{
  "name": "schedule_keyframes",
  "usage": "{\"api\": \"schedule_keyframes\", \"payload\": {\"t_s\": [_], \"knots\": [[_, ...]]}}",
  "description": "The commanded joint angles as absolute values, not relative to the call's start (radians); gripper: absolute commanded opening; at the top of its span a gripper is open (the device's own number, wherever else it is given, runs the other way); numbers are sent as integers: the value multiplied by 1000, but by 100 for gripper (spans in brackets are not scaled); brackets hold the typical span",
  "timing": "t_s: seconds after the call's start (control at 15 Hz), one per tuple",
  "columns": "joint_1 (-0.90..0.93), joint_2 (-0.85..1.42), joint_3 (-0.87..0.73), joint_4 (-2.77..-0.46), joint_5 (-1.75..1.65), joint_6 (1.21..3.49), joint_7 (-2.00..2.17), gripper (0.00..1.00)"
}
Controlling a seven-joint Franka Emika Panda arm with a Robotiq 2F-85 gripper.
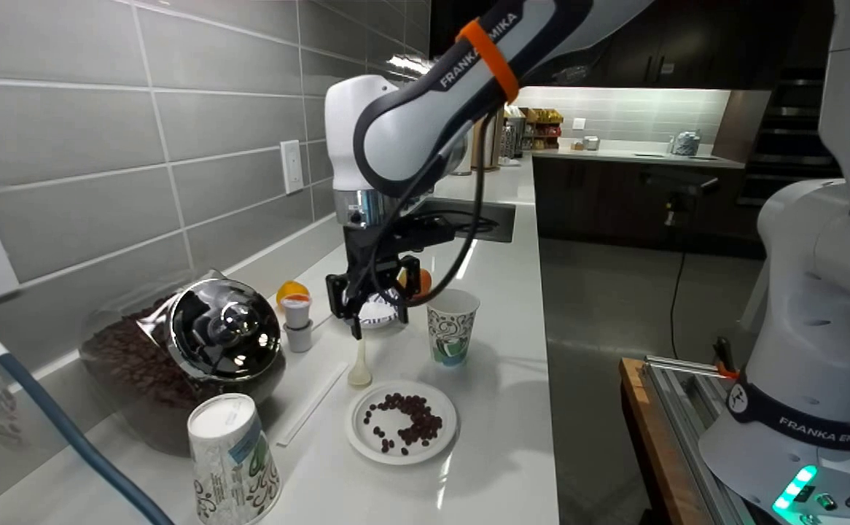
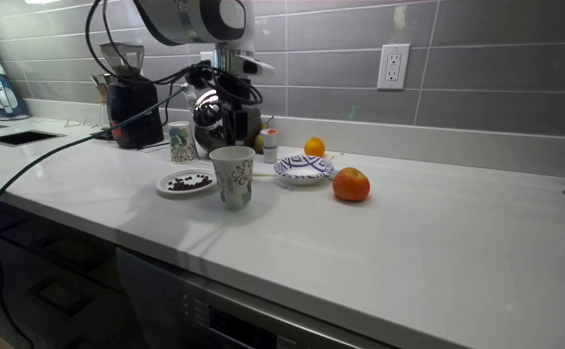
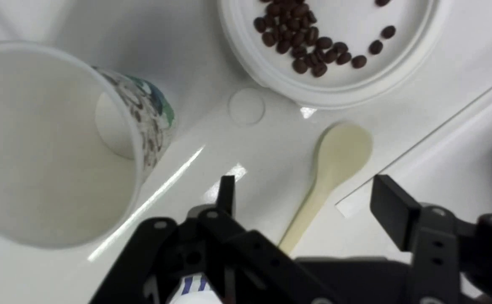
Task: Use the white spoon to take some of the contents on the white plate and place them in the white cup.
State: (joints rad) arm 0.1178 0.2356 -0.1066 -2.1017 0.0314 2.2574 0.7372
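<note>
- The gripper [image 3: 306, 190] hangs over the counter [image 2: 437, 218] with its fingers [image 3: 393, 213] spread wide, pinching nothing.
- Under it lies the spoon [image 3: 330, 181], seen between the fingers in the wrist view, with its round end pointing ahead. Picking it up looks like the job now.
- The handle is thin and runs at a slant to the fingers. If they squeeze it like that, the spoon could twist or slip out.
- Going too low could bang the fingers on the counter. Staying too high could make them miss the spoon.
- Down near one finger is a stick [image 1: 313, 405]. That finger might drag it along.
- Ahead of the gripper is the plate [image 3: 334, 98], with beans [image 3: 298, 39] on it. They are small and round, so a hard push with the spoon could roll some over the rim.
- Out to the side, away from the stick, the cup [image 3: 60, 143] stands upright. No beans show inside. It looks light, so a bump from the gripper could tip it.
- Behind the gripper is the bowl [image 2: 303, 180]. Whether the handle touches it is too hard to tell; if so, lifting could snag.
</note>
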Motion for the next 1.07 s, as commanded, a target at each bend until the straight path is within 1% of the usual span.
{"api": "schedule_keyframes", "payload": {"t_s": [0.0,0.2,0.33,0.53,0.67,0.73,0.8,0.87,1.0], "knots": [[167,57,-89,-2257,-215,2263,849,100],[186,-86,-17,-2368,-419,2223,954,100],[176,-160,49,-2439,-531,2209,1003,100],[147,-336,129,-2591,-669,2228,1053,100],[121,-436,159,-2641,-729,2232,1095,100],[114,-489,153,-2657,-675,2228,1122,100],[114,-348,169,-2576,-658,2219,1075,100],[106,-388,175,-2593,-656,2220,1072,100],[102,-392,180,-2595,-656,2219,1068,100]]}}
